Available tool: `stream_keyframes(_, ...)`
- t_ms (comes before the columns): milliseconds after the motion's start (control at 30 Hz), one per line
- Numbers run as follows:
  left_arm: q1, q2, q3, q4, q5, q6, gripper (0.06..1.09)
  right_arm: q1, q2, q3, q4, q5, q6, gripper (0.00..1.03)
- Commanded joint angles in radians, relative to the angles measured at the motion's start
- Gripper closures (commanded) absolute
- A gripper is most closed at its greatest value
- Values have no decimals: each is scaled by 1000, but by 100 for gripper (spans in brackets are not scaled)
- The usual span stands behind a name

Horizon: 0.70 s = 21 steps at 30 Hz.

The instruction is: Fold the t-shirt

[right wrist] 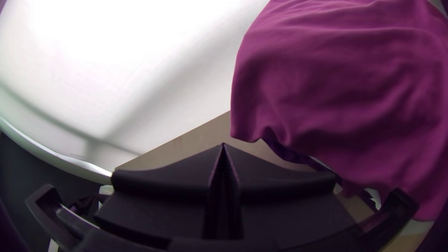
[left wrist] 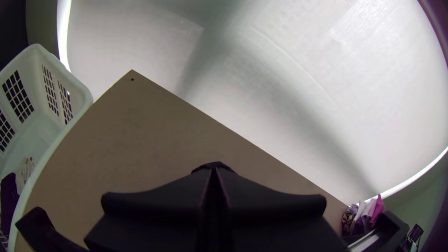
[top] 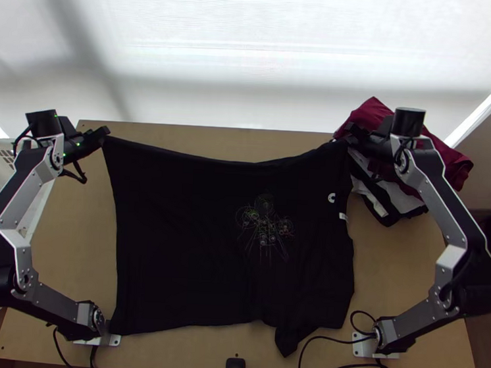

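Note:
In the top view a black t-shirt (top: pixel 183 240) lies spread over the table, a small print on it right of centre, its far edge stretched between both grippers. My left gripper (top: pixel 104 134) is shut on the shirt's far left corner; my right gripper (top: pixel 345 139) is shut on the far right corner, beside the clothes pile. The shirt's near edge is uneven, with a bunched piece pointing toward the table's near edge. In the left wrist view my left gripper (left wrist: pixel 214 170) has its fingers together, a bit of dark cloth (left wrist: pixel 212 164) at the tips. My right gripper (right wrist: pixel 223 147) appears closed in the right wrist view.
A pile of clothes with a dark red piece (top: pixel 454 162) on top lies at the table's far right. A white basket (left wrist: pixel 51 88) stands beyond the table's left edge. Black cables (top: pixel 343 341) run along the near edge. Bare table (top: pixel 71 241) shows left of the shirt.

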Motion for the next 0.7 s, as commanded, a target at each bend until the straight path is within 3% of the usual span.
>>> stream_keyframes(0, 9, 73, 89, -29, 2, -16, 105, 22, 75, 100, -35, 19, 21, 100)
stream_keyframes(300, 35, 259, 284, -94, 0, -15, 105, 85, 204, 267, -87, 105, 9, 100)
stream_keyframes(667, 9, 425, 546, -256, -20, -2, 105, 67, 295, 441, -121, 154, 0, 100)
